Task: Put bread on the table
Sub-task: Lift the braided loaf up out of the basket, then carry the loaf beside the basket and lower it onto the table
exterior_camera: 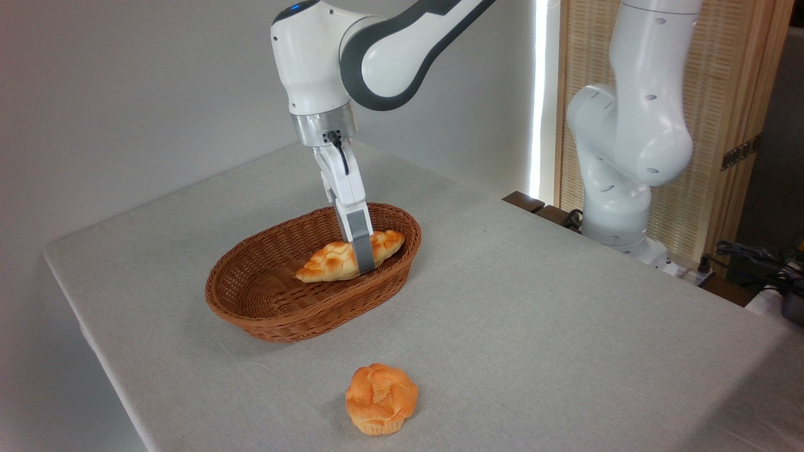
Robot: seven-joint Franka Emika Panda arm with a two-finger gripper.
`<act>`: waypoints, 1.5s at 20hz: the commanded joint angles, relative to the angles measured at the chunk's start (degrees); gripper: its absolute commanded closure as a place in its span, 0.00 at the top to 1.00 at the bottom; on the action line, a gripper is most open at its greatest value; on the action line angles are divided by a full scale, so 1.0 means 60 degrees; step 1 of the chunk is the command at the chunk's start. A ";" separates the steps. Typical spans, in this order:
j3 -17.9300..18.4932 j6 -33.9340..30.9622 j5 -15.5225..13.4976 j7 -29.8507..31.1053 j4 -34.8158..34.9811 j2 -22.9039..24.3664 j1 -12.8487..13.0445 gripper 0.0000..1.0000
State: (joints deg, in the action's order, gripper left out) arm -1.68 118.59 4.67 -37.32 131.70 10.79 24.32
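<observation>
Camera view from the front corner shows the fingers (pixel 363 260) reaching down into the basket (pixel 264 301), with one grey finger pad lying across the near side of the bread (pixel 330 262) a little right of its middle. Only that one pad is plain to see; the other is hidden behind the loaf, so whether the fingers are pressed onto the bread or merely set around it cannot be told. The bread lies inside the basket, towards its right and far side, long axis running from lower left to upper right, toasted top upward, its right tip close to the wicker rim. The white hand above the fingers tilts slightly, and the arm (pixel 377 50) rises from it to a bend near the top edge. The brown oval basket rests on the grey-clothed tabletop (pixel 565 326), left of its middle. In front of the basket, well apart from it, a small round orange bun (pixel 380 399) sits on the cloth. The arm's white base (pixel 619 207) stands at the tabletop's far right edge.
</observation>
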 commanded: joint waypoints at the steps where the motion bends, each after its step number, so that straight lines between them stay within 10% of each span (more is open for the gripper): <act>1: 0.0133 0.0245 0.0247 0.0010 0.0301 0.0003 0.0136 0.83; 6: 0.0133 0.0347 0.0247 -0.0005 0.0302 -0.0041 0.0136 0.27; 20: 0.0425 0.0011 0.0233 0.0024 -0.0779 0.0311 0.0019 0.27; 30: 0.2358 -0.4306 0.0582 -0.1626 -0.3038 0.0487 0.0033 0.33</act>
State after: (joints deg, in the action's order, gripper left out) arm 10.58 100.51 5.40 -40.61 114.32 13.62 24.05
